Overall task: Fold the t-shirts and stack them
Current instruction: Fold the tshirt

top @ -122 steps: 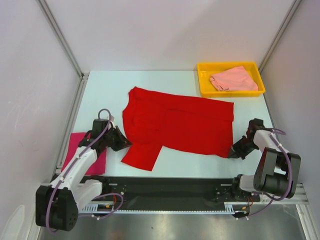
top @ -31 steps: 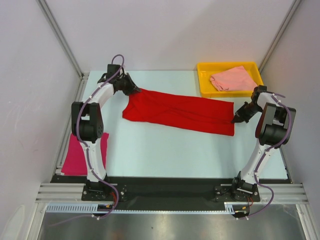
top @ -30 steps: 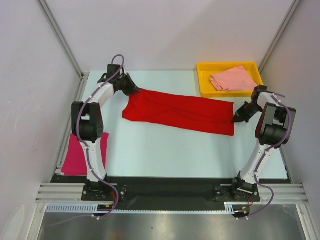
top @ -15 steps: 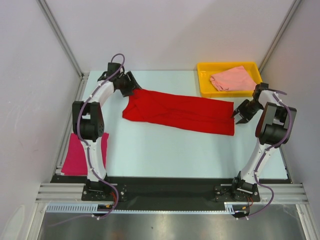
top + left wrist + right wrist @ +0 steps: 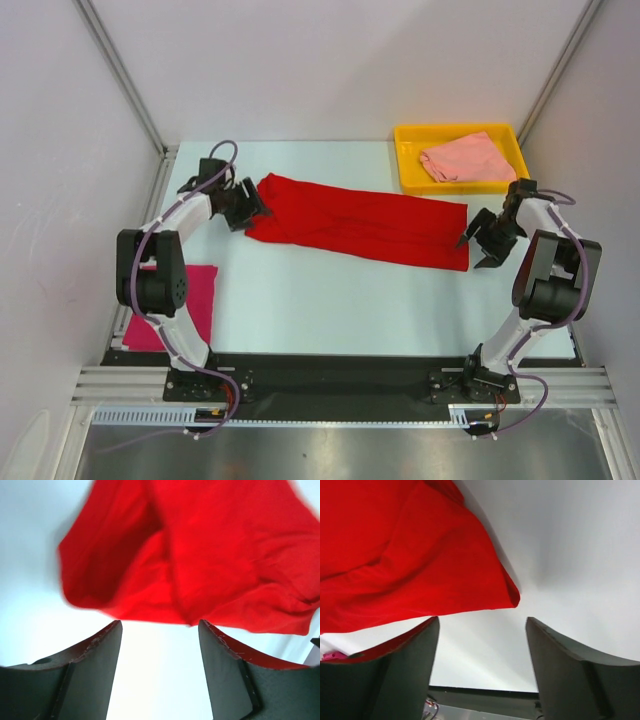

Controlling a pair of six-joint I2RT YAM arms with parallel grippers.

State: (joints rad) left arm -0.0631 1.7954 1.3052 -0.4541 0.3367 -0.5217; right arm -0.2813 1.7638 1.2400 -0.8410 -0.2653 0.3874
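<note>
- Cloth first: the bright red short-sleeved cloth t-shirt [image 5: 360, 222] lies flat as a long doubled band across the far half of the pale tabletop [image 5: 340, 300]. It slants from near the far-left corner toward the right edge.
- My left claw [image 5: 254, 206] sits just off the band's left end, jaws spread, with nothing between them. The left wrist view shows bare tabletop in the gap and the red hem just ahead.
- My right claw [image 5: 478, 248] is the same at the right end: released and empty, with the shirt's corner lying just beyond the fingertips.
- I judge the step in hand to be getting clear of the cloth and setting up the next fold, probably one end carried over the other to shorten the band.
- I'd draw both claws away without dragging across the shirt, so no fingertip catches a hem and opens the fold.
- At the left end the layers look rumpled and bunched. I'd pinch all of them together, low to the tabletop, or the under layer may stay behind.
- I'd carry the gripped end level and lay it edge on edge.
- The folded magenta pink cloth shirt [image 5: 200, 300] at the left edge, toward the near-left corner, looks like the stack's base.
- The pale salmon pink cloth shirt [image 5: 465, 158] lies in the yellow plastic tray [image 5: 402, 150] at the far-right corner, so I'd keep my right claw off the tray wall.
</note>
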